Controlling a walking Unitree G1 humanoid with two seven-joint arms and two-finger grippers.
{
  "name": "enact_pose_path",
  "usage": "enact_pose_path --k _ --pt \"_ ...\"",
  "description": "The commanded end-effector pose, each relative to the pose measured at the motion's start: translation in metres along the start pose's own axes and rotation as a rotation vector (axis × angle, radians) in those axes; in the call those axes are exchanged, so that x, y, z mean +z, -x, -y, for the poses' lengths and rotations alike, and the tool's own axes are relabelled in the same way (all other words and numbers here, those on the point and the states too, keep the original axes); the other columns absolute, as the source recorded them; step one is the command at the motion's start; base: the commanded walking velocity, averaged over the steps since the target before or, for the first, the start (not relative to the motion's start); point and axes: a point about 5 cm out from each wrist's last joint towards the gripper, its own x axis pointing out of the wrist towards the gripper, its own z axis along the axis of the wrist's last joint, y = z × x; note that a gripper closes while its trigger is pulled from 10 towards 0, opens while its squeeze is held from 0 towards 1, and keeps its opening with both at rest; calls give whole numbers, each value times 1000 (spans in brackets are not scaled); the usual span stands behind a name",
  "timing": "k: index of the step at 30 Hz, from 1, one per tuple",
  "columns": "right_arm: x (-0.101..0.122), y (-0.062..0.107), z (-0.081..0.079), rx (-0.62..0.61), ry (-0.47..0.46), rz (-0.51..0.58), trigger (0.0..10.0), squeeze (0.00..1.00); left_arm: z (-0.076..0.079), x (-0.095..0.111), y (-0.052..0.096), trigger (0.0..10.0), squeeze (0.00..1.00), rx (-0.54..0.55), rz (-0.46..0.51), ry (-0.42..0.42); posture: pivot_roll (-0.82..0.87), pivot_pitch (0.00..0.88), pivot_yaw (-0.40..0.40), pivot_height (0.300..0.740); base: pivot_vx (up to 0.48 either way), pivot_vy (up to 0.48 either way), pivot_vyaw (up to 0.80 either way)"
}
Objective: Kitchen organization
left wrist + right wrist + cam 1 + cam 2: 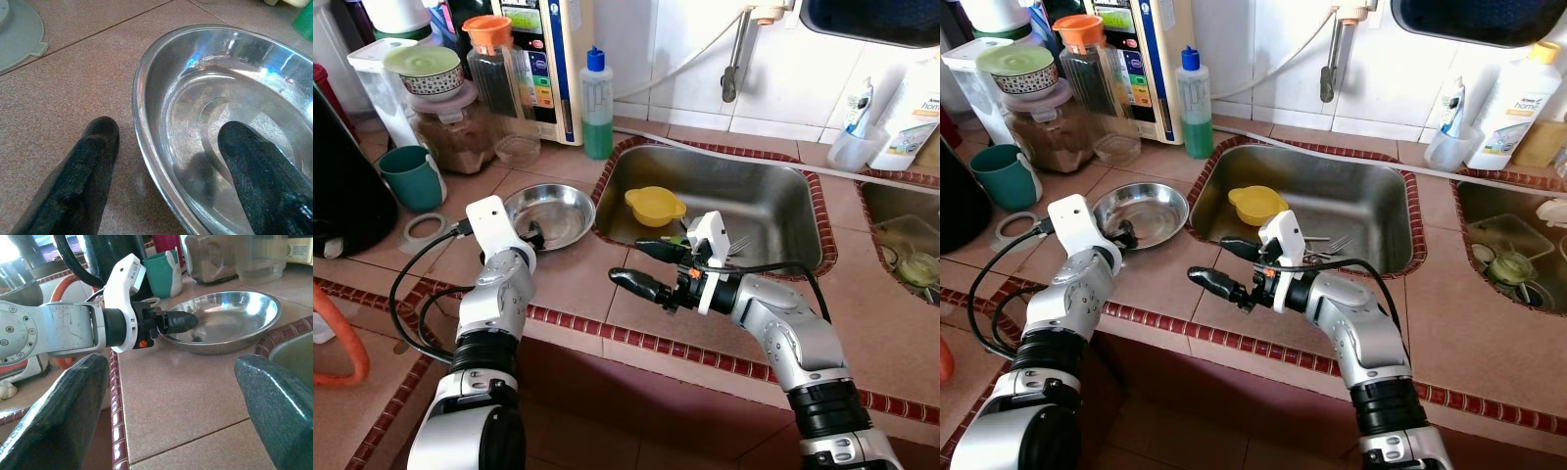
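Observation:
A shallow steel bowl (558, 211) sits on the tiled counter just left of the sink (773, 191). My left gripper (530, 235) is open at the bowl's near rim; in the left wrist view one finger (93, 161) rests outside on the tile and the other finger (264, 171) lies inside the bowl (234, 93). My right gripper (634, 262) hangs open above the counter in front of the sink, pointing left at the bowl (234, 313), with nothing between its fingers. A yellow bowl (655, 205) and some forks (736, 245) lie in the sink.
A green mug (411, 176), a grey lid (426, 228), jars, a pitcher and a green soap bottle (597, 103) crowd the counter's back left. A black appliance (342, 186) stands at far left. A second sink (901, 245) is at right. Red trim marks the counter's front edge.

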Motion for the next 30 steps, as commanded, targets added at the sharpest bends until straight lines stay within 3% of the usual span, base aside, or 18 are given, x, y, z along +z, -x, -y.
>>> enact_pose_path --k 1,23,30 --pt "9 1 1 -5 24 16 10000 0 3 -6 -1 0 0 -5 -39 10 30 23 31 740 0 0 0" --pt "19 2 4 -27 15 54 10000 0 -4 -2 -2 0 0 28 -7 15 26 21 30 740 0 0 0" --pt "19 2 5 -28 14 53 10000 0 -25 7 -2 0 0 188 49 22 26 20 30 740 0 0 0"
